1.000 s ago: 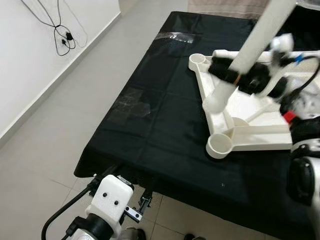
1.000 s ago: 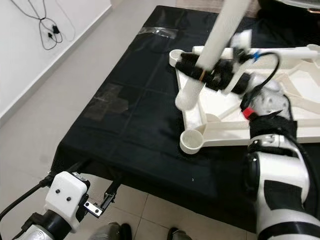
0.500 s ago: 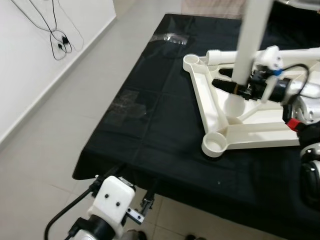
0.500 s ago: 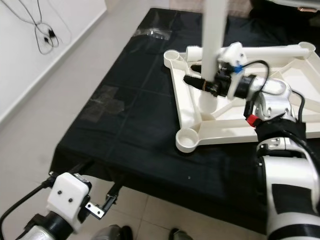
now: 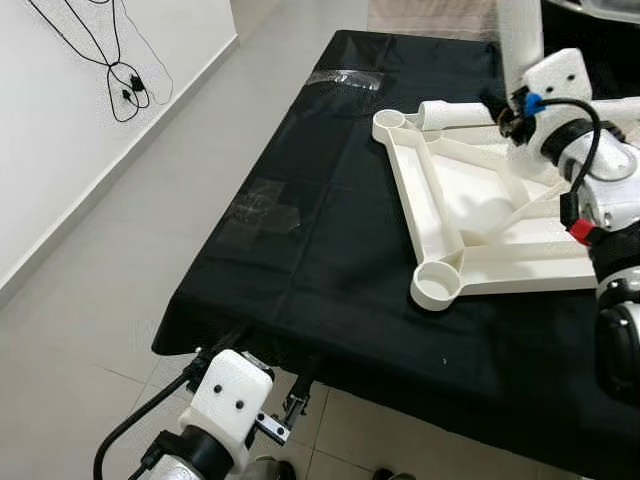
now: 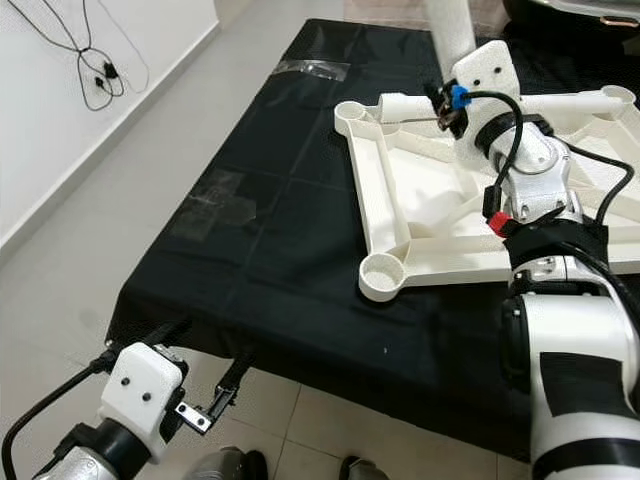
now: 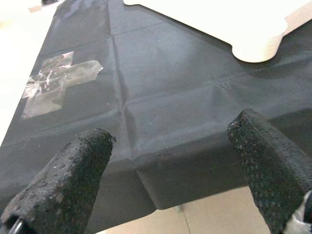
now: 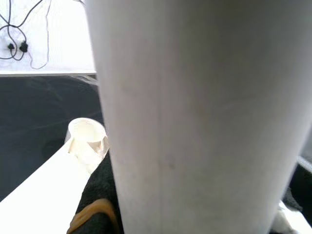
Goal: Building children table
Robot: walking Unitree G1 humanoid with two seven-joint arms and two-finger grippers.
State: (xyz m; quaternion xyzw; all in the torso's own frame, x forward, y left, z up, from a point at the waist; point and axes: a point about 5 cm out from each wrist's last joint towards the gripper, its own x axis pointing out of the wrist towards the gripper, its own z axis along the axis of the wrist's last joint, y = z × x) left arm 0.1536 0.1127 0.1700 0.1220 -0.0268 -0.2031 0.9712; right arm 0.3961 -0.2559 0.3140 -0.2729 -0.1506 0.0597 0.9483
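The white children's table top (image 5: pixel 470 195) lies upside down on the black-clothed table (image 5: pixel 330 250). It has round leg sockets at its near corner (image 5: pixel 437 285) and its far left corner (image 5: pixel 389 120). A white tubular leg (image 6: pixel 449 28) stands upright above the top's far rail, and my right gripper (image 6: pixel 441 101) is shut on its lower part. In the right wrist view the leg (image 8: pixel 195 117) is very close, with a black finger pad (image 8: pixel 97 195) against it. A second white leg (image 5: pixel 460 113) lies along the far rail. My left gripper (image 7: pixel 165 165) is open, low by the table's front edge.
Clear tape patches (image 5: pixel 265 205) mark the cloth left of the table top. Grey tiled floor (image 5: pixel 130 240) runs along the table's left side to a white wall with hanging cables (image 5: pixel 125 75). Dark furniture stands behind the table's far right.
My right gripper has swung the leg from a tilt over the top's left rail to upright and carried it back to the far rail. The head camera shifted slightly.
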